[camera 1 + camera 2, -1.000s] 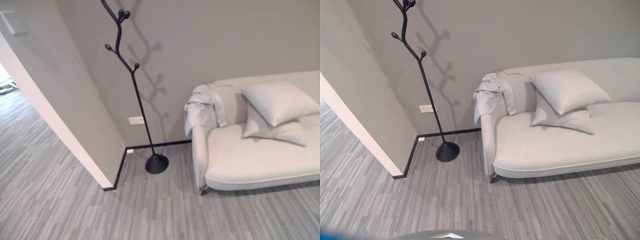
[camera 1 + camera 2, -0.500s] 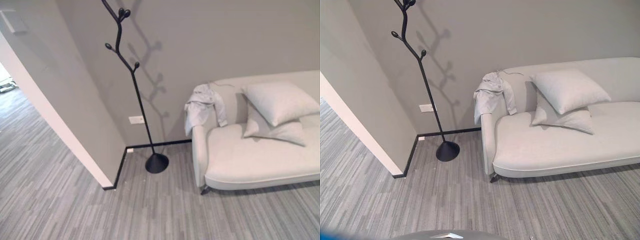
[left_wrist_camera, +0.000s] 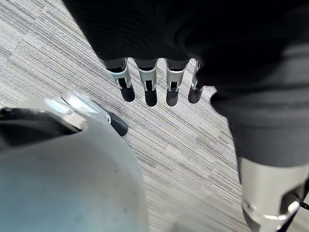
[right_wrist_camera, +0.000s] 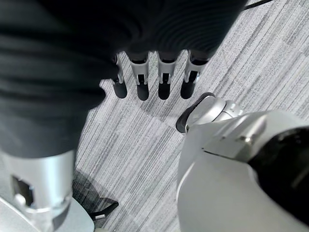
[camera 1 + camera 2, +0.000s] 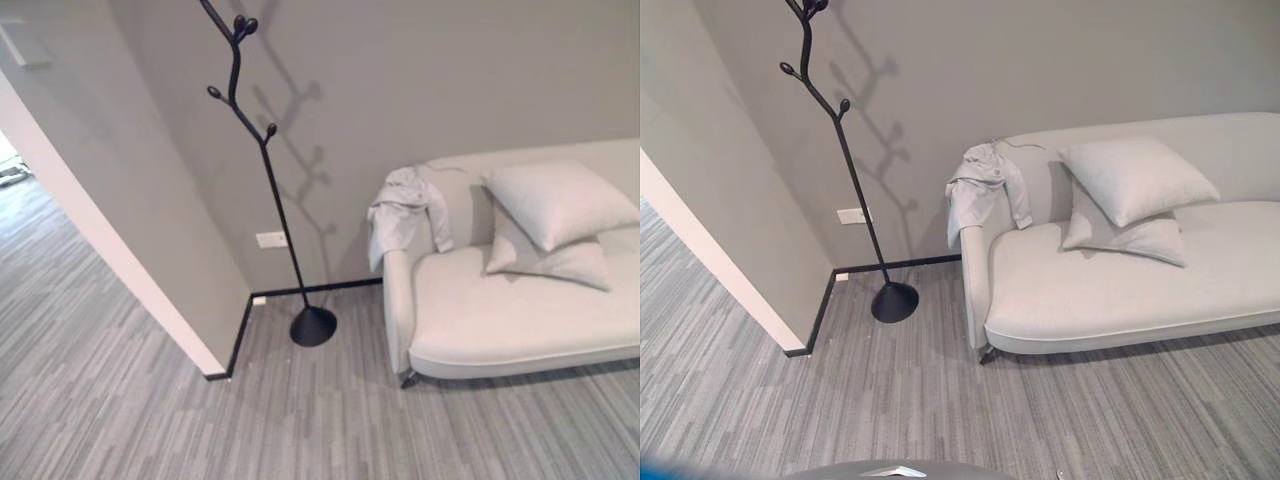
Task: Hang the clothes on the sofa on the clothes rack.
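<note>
Clothes (image 5: 405, 212) lie draped over the sofa (image 5: 520, 310) armrest, near the black clothes rack (image 5: 268, 170): soft, light, floppy, likely best gathered at the collar. Left robot hand (image 3: 154, 84) and right robot hand (image 4: 154, 82) hang relaxed, fingers straight, holding nothing.

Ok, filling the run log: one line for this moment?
pale grey shirt: draped on sofa arm | black branch-shaped rack: bare | left hand: open | right hand: open

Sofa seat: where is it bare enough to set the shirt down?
The sofa seat is bare from the shirt on the armrest to the front edge. The two pillows crowd the back, right of the shirt.
</note>
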{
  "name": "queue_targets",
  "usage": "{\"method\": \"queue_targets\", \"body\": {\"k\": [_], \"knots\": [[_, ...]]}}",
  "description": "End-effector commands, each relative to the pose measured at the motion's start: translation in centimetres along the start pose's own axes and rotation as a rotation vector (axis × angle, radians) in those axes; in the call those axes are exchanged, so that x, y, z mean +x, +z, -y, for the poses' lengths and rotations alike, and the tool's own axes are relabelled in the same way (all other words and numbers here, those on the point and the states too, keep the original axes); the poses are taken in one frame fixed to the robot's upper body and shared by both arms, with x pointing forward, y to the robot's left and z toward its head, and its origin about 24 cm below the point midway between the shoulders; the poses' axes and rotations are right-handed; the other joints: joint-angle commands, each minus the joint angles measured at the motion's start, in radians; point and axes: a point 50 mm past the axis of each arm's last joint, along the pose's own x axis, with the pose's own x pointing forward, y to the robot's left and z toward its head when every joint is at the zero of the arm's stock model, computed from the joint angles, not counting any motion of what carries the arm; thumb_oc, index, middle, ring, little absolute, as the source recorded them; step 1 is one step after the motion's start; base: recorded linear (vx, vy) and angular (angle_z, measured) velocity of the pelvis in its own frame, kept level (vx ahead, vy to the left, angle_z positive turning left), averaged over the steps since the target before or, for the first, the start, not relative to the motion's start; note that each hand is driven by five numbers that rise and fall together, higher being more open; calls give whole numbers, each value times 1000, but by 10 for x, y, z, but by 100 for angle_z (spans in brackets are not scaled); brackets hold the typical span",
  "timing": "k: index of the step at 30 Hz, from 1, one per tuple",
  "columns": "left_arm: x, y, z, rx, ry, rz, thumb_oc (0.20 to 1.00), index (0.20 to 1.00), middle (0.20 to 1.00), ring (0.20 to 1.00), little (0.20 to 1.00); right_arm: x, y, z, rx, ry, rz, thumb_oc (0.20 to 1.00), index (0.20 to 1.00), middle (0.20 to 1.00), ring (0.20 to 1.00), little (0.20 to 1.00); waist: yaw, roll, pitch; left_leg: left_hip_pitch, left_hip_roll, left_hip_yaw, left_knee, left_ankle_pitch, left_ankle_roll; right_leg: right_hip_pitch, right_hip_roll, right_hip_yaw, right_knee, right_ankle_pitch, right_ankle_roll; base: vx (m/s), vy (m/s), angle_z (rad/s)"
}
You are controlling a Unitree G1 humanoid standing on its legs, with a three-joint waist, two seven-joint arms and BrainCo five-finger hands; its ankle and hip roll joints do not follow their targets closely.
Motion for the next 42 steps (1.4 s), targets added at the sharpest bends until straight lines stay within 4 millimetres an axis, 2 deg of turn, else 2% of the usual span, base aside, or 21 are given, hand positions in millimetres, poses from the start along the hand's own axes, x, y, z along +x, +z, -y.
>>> {"method": "queue_targets", "body": {"k": [1,7,9,11,13,17,20,21,22,25,26,28,29,31,32,34,35,36,39,40,42], "knots": [[2,13,13,31,-30,22,1000,1000,1000,1000,1000,2,-9,-21,-15,43,-36,1000,1000,1000,1000,1000,1,-51,20,43,-34,-14,-55,-26,12,159,-54,24,-289,157,94,16,-40,-1],[3,18,18,31,-42,40,1000,1000,1000,1000,1000,2,-5,-25,-25,59,-26,1000,1000,1000,1000,1000,-4,-51,36,14,-35,-5,-23,-28,4,145,-54,27,-287,152,91,-15,-6,0],[4,28,27,13,-65,70,1000,1000,1000,1000,1000,2,6,-27,-34,59,4,1000,1000,1000,1000,1000,-7,-64,89,-141,-59,5,244,-32,-37,125,-66,27,-277,152,77,-134,14,11],[4,33,30,-37,-73,99,1000,1000,1000,1000,1000,1,13,-27,-44,55,24,1000,1000,1000,1000,1000,-1,-66,113,-215,-55,-24,331,1,-63,124,-66,35,-281,147,70,30,55,4],[4,36,33,-108,-80,128,1000,1000,1000,1000,1000,1,16,-25,-52,55,31,1000,1000,1000,1000,1000,8,-81,114,-250,10,-29,224,-8,-60,134,-93,42,-292,134,85,230,120,0],[4,38,34,-126,-74,142,1000,1000,1000,1000,1000,0,24,-24,-85,36,62,1000,1000,1000,1000,1000,30,-69,119,-392,103,-126,-55,131,-100,177,-115,79,-296,63,98,324,225,19],[4,34,32,-150,-63,132,1000,1000,1000,1000,1000,0,24,-23,-69,37,65,1000,1000,1000,1000,1000,28,-56,101,-410,129,-64,-55,145,-118,220,-147,106,-297,47,118,425,348,1],[4,32,28,-161,-56,130,1000,1000,1000,1000,1000,0,20,-22,-77,44,53,1000,1000,1000,1000,1000,37,-48,90,-392,136,-70,-55,184,-120,240,-161,116,-296,43,127,598,521,-78],[3,32,24,-180,-47,133,1000,1000,1000,1000,1000,1,19,-25,-54,59,52,1000,1000,1000,1000,1000,43,-56,76,-375,107,-76,-30,205,-105,248,-212,127,-296,60,152,571,534,-88],[3,43,21,-100,-31,159,1000,1000,1000,1000,1000,2,11,-32,-7,86,39,1000,1000,1000,1000,1000,33,-84,64,-387,54,-23,61,160,-76,203,-283,149,-244,165,181,310,354,-81],[2,43,21,-99,-30,159,1000,1000,1000,1000,1000,2,11,-32,-6,87,38,1000,1000,1000,1000,1000,35,-86,62,-390,53,-20,64,158,-75,201,-285,152,-245,165,182,195,234,-52],[2,48,24,35,-36,167,1000,1000,1000,1000,1000,2,14,-45,-27,127,57,1000,1000,1000,1000,1000,29,-91,56,-366,15,1,60,117,-33,140,-329,164,-160,311,189,227,310,-32],[2,48,24,35,-36,167,1000,1000,1000,1000,1000,2,14,-45,-27,127,56,1000,1000,1000,1000,1000,31,-92,55,-367,15,4,60,117,-32,138,-330,167,-160,311,190,193,294,-14],[2,48,23,108,-25,159,1000,1000,1000,1000,1000,2,18,-58,-66,164,80,1000,1000,1000,1000,1000,30,-82,64,-323,-4,17,40,99,-4,82,-359,158,-61,424,181,191,318,-15],[2,48,21,133,-18,156,1000,1000,1000,1000,1000,2,19,-65,-87,183,97,1000,1000,1000,1000,1000,26,-59,74,-286,-9,27,21,87,15,45,-391,107,10,483,161,175,304,-20],[2,48,20,158,-12,156,1000,1000,1000,1000,1000,1,21,-69,-98,196,113,1000,1000,1000,1000,1000,25,-50,77,-262,-10,34,8,79,20,41,-404,74,23,487,155,190,265,-32],[2,46,19,177,-12,155,1000,1000,1000,1000,1000,1,24,-72,-97,210,135,1000,1000,1000,1000,1000,6,-40,77,-201,-23,38,-27,64,27,34,-361,40,20,422,148,201,247,-30],[2,46,19,177,-12,155,1000,1000,1000,1000,1000,1,24,-72,-97,210,135,1000,1000,1000,1000,1000,5,-40,76,-203,-22,37,-28,66,27,33,-360,39,18,424,148,188,205,-11],[2,48,18,205,-10,160,1000,1000,1000,1000,1000,-1,32,-83,-107,240,184,1000,1000,1000,1000,1000,-20,-21,81,-152,-10,44,-48,53,25,-39,-192,36,-29,201,123,139,97,10],[2,48,18,205,-10,160,1000,1000,1000,1000,1000,-1,32,-83,-107,240,184,1000,1000,1000,1000,1000,-20,-21,82,-151,-10,44,-48,53,24,-39,-192,36,-29,200,123,137,55,-11],[2,48,20,246,-4,154,1000,1000,1000,1000,1000,-1,31,-84,-153,232,182,1000,1000,1000,1000,1000,-40,-47,111,-81,-45,28,-55,30,32,-107,-69,38,-160,216,130,229,42,-27]]}}
